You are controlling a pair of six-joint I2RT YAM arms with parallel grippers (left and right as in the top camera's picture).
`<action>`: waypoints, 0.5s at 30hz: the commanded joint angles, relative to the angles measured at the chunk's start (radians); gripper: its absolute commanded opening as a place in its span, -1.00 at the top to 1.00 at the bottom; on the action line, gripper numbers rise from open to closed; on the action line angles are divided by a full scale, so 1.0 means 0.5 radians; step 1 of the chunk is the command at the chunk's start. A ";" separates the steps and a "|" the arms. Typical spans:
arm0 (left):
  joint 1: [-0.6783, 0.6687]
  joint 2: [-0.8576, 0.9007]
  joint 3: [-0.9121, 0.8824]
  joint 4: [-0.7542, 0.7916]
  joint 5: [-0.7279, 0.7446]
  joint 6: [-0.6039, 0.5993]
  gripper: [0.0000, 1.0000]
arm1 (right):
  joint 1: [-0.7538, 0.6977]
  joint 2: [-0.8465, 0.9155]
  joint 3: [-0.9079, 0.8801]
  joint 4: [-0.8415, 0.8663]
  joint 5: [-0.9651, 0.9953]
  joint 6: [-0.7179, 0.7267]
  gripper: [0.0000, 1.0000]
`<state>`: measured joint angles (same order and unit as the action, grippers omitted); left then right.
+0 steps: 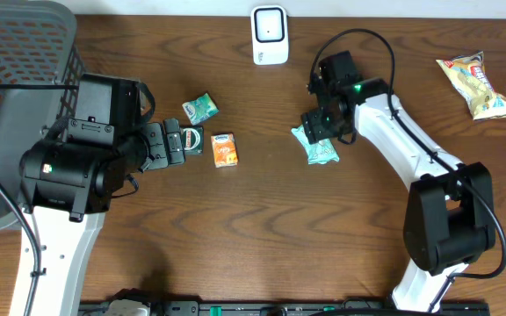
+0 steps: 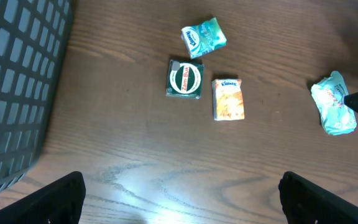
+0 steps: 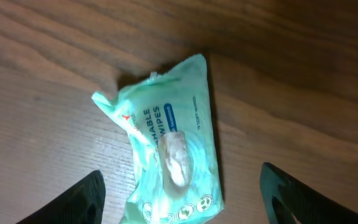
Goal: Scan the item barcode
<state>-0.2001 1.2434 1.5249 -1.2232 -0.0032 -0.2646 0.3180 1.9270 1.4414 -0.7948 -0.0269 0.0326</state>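
A mint-green wipes pack (image 1: 316, 149) (image 3: 166, 149) lies flat on the wood table, printed side up. My right gripper (image 1: 323, 123) (image 3: 179, 205) hovers over it, open, one dark finger (image 3: 79, 202) on each side of the pack's near end, neither touching it. A white scanner (image 1: 270, 35) stands at the table's far edge. My left gripper (image 1: 176, 143) (image 2: 180, 199) is open wide above bare wood, holding nothing. The wipes pack (image 2: 334, 104) also shows at the right of the left wrist view.
A small green packet (image 1: 200, 108) (image 2: 202, 37), a dark green Zam-Buk box (image 1: 190, 139) (image 2: 185, 79) and an orange tissue pack (image 1: 224, 149) (image 2: 228, 99) lie left of centre. A grey basket (image 1: 16, 53) (image 2: 11, 93) fills the far left. A snack bag (image 1: 477, 83) lies far right.
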 commanded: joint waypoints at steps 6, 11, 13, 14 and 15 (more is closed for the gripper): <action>-0.003 -0.003 0.021 -0.001 -0.018 0.004 -0.95 | -0.019 0.021 -0.301 0.301 -0.041 -0.024 -0.48; -0.003 -0.003 0.021 -0.001 -0.018 0.004 -0.96 | -0.019 0.021 -0.436 0.481 -0.042 -0.024 -0.38; -0.003 -0.003 0.021 -0.001 -0.018 0.004 -0.95 | -0.019 0.021 -0.457 0.507 -0.043 -0.023 -0.20; -0.003 -0.003 0.021 -0.001 -0.018 0.004 -0.95 | -0.019 0.022 -0.458 0.507 -0.043 -0.023 -0.02; -0.003 -0.003 0.021 -0.001 -0.018 0.004 -0.95 | -0.019 0.022 -0.458 0.507 -0.043 -0.022 0.03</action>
<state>-0.2001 1.2434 1.5249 -1.2232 -0.0032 -0.2646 0.3180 1.9274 1.2213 -0.5488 -0.0380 0.0341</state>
